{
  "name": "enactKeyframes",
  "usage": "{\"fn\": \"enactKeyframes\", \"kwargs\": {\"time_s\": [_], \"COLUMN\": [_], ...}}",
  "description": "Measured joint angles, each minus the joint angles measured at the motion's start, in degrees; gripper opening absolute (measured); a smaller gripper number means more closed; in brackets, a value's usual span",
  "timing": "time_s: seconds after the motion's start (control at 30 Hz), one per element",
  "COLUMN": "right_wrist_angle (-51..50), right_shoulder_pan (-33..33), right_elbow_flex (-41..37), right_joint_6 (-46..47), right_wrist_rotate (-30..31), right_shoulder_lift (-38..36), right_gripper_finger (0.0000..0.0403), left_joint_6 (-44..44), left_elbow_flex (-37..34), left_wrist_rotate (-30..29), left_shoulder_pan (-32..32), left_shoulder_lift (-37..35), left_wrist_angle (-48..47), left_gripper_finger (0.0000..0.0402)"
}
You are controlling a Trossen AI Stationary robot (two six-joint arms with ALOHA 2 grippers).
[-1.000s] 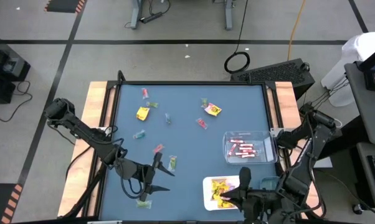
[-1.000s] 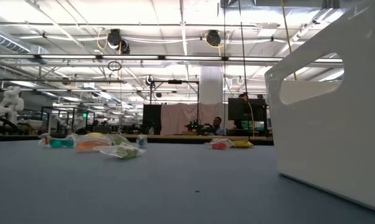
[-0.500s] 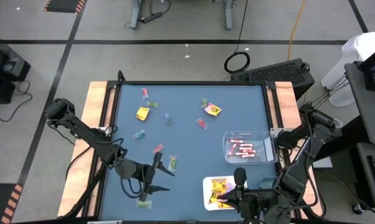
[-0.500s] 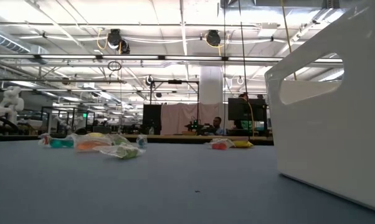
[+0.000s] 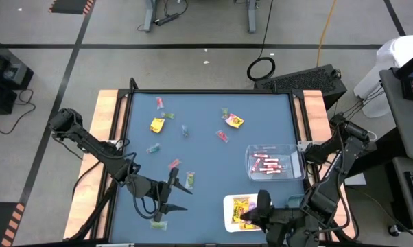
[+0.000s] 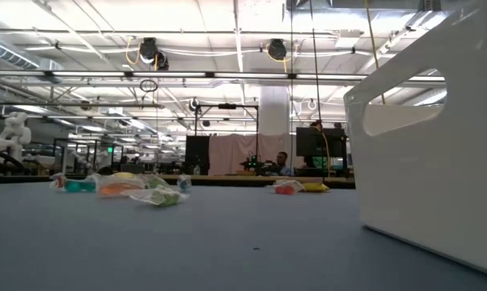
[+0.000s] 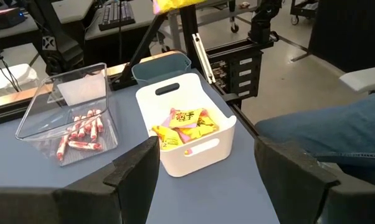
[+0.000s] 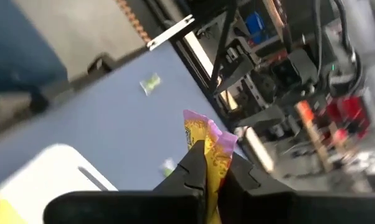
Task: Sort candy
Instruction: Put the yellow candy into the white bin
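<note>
Right gripper [image 8: 207,163] is seen clamped on a yellow packet [image 8: 203,138] with pink edging, held above the white bin [image 5: 229,212]; from the high view the gripper sits over that bin's near side. Left gripper [image 5: 173,195] hangs with its fingers apart, well to the left of the white bin, nothing held between them.

Progress, judged partial:
- White bin already holds several yellow packets [image 7: 186,123].
- Clear tray [image 5: 250,154], just behind the white bin, holds a layer of pink-red sticks [image 7: 79,132].
- A teal bin [image 7: 160,68] stands just beside the white bin; its contents cannot be made out.

Left to sort, all on the blue table [image 5: 199,175] away from the white bin:
- two yellow packets [image 5: 156,125] far back,
- a few pink-red pieces [image 5: 173,164] scattered mid-table,
- several green or teal pieces [image 5: 190,180], one close under the left gripper.

The held packet is not yet released.
</note>
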Motion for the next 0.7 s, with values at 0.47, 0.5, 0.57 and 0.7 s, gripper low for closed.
{"fn": "enactKeyframes", "kwargs": {"time_s": [0.47, 0.5, 0.57, 0.7], "right_wrist_angle": [-2.67, -2.69, -2.65, -2.65], "right_shoulder_pan": [0.00, 0.00, 0.00, 0.00], "right_elbow_flex": [0.00, 0.00, 0.00, 0.01], "right_joint_6": [-23.37, -24.96, -28.01, -31.72], "right_wrist_rotate": [0.11, 0.12, 0.18, 0.42], "right_shoulder_lift": [0.00, 0.00, 0.00, 0.01], "right_gripper_finger": [0.0011, 0.0011, 0.0011, 0.0011], "left_joint_6": [1.53, 1.54, 1.55, 1.55], "left_elbow_flex": [0.00, 0.00, 0.00, 0.00], "left_wrist_rotate": [-0.42, -0.58, -0.66, -0.68], "left_shoulder_pan": [0.00, 0.00, 0.00, 0.00], "left_shoulder_lift": [0.00, 0.00, 0.00, 0.00], "left_wrist_angle": [0.04, 0.05, 0.14, 0.22], "left_gripper_finger": [0.0265, 0.0265, 0.0265, 0.0265]}}
